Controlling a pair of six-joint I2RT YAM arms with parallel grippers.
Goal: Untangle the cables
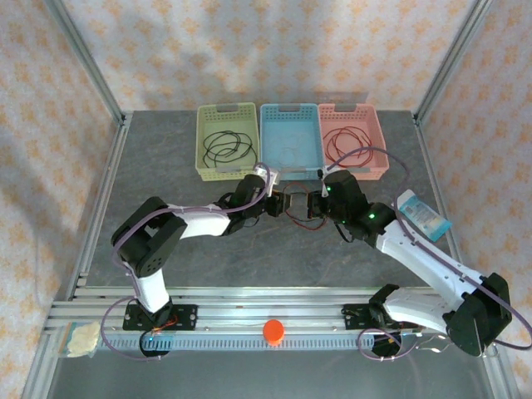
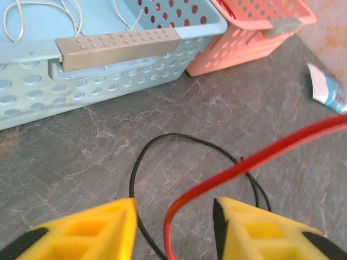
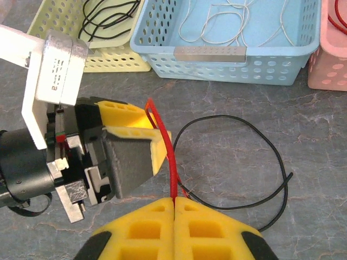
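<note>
Right tool (image 3: 174, 208) pinches red cable (image 3: 169, 157) — it runs straight ahead — between left tool (image 2: 173, 208)'s spread fingers.

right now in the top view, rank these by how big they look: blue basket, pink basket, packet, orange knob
1. blue basket and pink basket: they look alike, so no ranking between them
2. packet
3. orange knob

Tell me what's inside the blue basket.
A thin whitish cable lies in loose loops on the basket floor. The near wall hides the floor's front strip from the wrist cameras.
</note>
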